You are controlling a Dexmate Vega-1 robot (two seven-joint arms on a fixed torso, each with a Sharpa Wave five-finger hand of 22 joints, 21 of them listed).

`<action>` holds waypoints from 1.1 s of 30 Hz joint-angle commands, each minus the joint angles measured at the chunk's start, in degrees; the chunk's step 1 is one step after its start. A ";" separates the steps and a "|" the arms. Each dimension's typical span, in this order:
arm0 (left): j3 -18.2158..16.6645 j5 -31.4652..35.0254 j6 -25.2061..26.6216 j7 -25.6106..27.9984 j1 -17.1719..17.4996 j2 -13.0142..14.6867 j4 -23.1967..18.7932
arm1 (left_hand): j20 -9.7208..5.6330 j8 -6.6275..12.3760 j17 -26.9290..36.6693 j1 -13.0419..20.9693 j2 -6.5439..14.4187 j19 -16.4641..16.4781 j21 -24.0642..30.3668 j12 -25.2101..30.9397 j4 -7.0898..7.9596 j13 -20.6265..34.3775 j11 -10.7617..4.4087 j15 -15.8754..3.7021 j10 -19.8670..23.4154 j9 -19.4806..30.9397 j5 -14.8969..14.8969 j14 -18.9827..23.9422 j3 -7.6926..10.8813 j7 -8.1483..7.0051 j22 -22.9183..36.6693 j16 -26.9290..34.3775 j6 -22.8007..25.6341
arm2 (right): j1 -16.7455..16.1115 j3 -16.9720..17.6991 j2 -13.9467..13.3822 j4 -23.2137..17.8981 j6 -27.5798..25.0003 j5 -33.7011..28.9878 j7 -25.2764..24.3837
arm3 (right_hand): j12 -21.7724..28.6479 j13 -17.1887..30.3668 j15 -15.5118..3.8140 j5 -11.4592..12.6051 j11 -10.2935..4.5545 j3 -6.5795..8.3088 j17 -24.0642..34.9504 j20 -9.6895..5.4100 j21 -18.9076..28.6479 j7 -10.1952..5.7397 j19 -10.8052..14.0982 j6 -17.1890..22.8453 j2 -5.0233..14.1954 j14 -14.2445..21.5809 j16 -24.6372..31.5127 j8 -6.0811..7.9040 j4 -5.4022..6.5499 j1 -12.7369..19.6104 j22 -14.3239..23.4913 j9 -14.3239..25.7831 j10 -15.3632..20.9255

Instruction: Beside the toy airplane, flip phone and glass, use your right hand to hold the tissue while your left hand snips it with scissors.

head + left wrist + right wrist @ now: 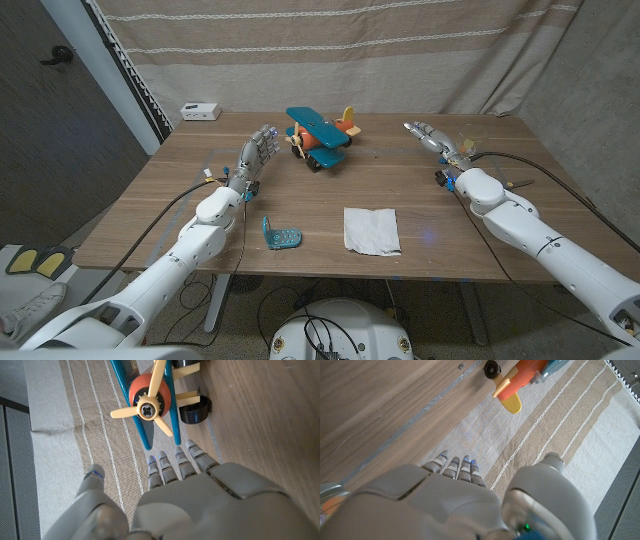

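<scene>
While both hands (255,150) (432,136) hover with fingers spread, holding nothing, the tissue (371,229) lies well short of my right fingers; I'd press it flat first, though I see no scissors.

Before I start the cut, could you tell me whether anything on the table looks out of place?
No scissors lie on the table, though the task needs them. The tissue lies flat near the front edge, the flip phone stands half open beside it, the toy airplane sits upright. Both the left hand and right hand hold nothing.
</scene>
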 commanded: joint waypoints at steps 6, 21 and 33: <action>-0.42 -0.59 1.41 0.40 0.96 0.81 -2.20 | -2.77 0.08 0.21 0.66 -0.20 -0.32 0.03 0.03 0.36 0.19 0.00 -7.72 0.35 0.25 0.05 -0.17 0.16 0.30 0.17 0.17 0.92 | -2.21 0.89 -3.52 -5.44 -4.82 -2.51 -1.67 | 0.20 0.38 -0.79 0.37 -0.12 0.04 0.03 0.55 0.45 -0.14 0.08 -0.33 0.04 0.01 0.24 0.16 -0.57 1.18 -0.05 0.14 0.36; 0.14 0.61 1.58 1.75 0.42 0.28 -1.93 | -2.78 0.17 0.21 0.76 -0.20 -0.15 0.12 0.18 0.35 0.19 -0.01 -7.80 0.83 0.24 0.01 0.09 0.14 0.27 0.16 0.32 1.42 | -3.21 1.77 -5.44 -7.43 -5.18 -3.89 -2.02 | 0.39 0.53 -1.23 0.78 -0.61 0.24 0.04 0.13 0.03 -0.86 -0.71 0.30 0.29 -0.87 -0.19 0.38 -1.33 2.70 -0.01 0.18 0.88; 0.01 0.73 1.88 2.71 1.05 0.43 -3.22 | -2.76 0.14 0.21 0.78 -0.23 -0.11 0.15 0.21 0.36 0.19 0.08 -7.80 0.97 0.24 0.00 0.13 0.09 0.29 0.16 0.34 1.53 | -5.38 2.82 -7.53 -10.07 -6.96 -5.38 -3.26 | 0.33 0.54 -1.88 1.05 -1.44 0.51 0.03 -0.94 0.36 -1.62 0.10 -0.08 0.65 -0.51 0.03 0.25 -1.91 3.92 -0.01 0.18 0.80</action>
